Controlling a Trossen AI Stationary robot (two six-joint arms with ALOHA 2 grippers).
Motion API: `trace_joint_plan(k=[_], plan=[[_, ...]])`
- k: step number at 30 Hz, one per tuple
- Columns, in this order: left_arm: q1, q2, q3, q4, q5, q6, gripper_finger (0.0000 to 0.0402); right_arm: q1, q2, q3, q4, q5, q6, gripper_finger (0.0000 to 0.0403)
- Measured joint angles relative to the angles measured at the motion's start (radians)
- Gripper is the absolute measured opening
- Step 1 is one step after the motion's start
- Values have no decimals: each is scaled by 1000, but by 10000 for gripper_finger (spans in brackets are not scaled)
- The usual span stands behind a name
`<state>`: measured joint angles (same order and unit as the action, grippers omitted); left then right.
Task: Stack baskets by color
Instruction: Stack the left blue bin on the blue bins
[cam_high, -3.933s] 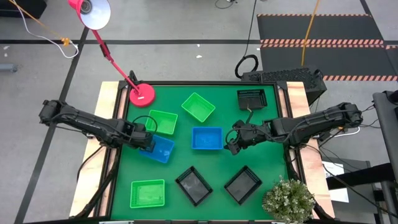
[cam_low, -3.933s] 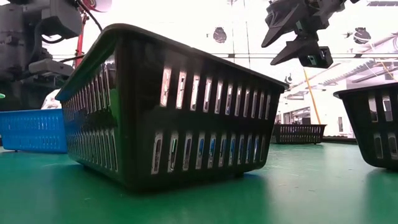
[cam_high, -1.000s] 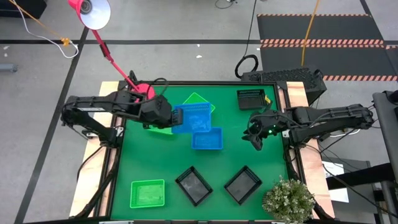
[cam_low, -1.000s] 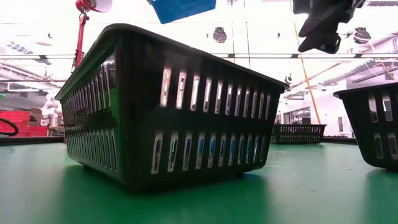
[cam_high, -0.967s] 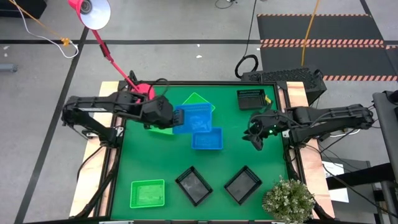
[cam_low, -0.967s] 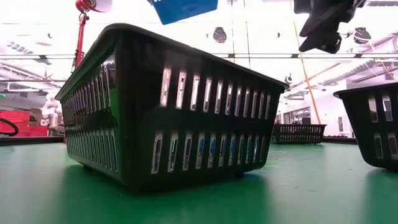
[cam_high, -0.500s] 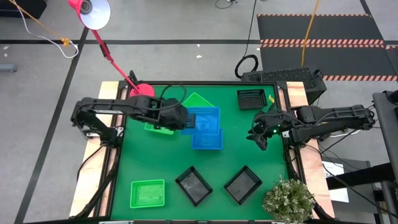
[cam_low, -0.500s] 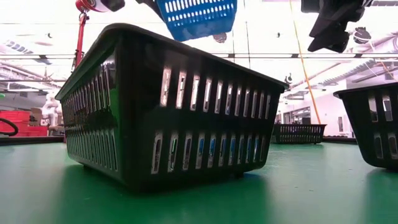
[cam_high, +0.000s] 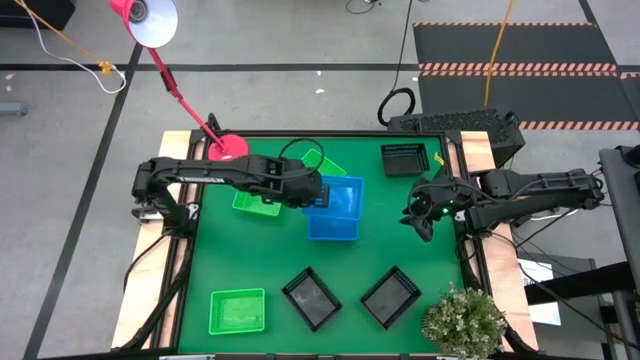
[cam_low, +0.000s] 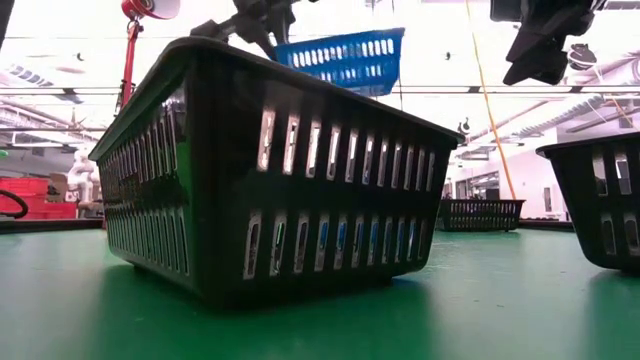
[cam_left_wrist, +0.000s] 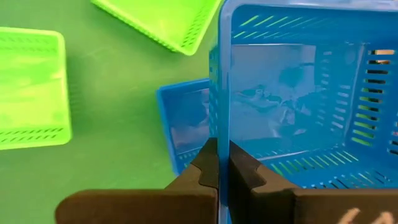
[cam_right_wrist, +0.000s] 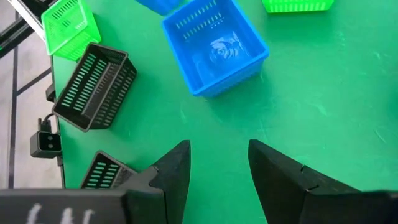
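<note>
left hand (cam_left_wrist: 217, 177) pinching blue basket (cam_left_wrist: 298, 99) rim

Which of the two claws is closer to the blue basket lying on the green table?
Left. The left gripper, carrying another blue basket, hangs over the blue basket on the table. The right gripper waits off to its side, open.

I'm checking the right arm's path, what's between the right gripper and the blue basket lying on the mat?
Only bare green mat lies between the right gripper and the blue basket, as the right wrist view shows.
</note>
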<state>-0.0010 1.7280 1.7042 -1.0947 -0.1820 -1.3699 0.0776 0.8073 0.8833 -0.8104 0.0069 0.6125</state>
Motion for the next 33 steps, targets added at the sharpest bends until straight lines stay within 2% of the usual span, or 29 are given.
trace_joint_plan(k=[8, 17, 24, 33], plan=[[-1, 65, -1, 2, 30, 7, 5, 0, -24, 0, -20, 47, -4, 155], [-6, 116, -11, 7, 46, 6, 6, 0, -42, 0, -44, 49, -35, 155], [-6, 132, -67, 38, 55, 0, 4, 0, -51, 0, -48, 49, -53, 155], [-8, 135, -157, 161, 95, -52, 4, 0, -54, 0, -48, 49, -71, 155]])
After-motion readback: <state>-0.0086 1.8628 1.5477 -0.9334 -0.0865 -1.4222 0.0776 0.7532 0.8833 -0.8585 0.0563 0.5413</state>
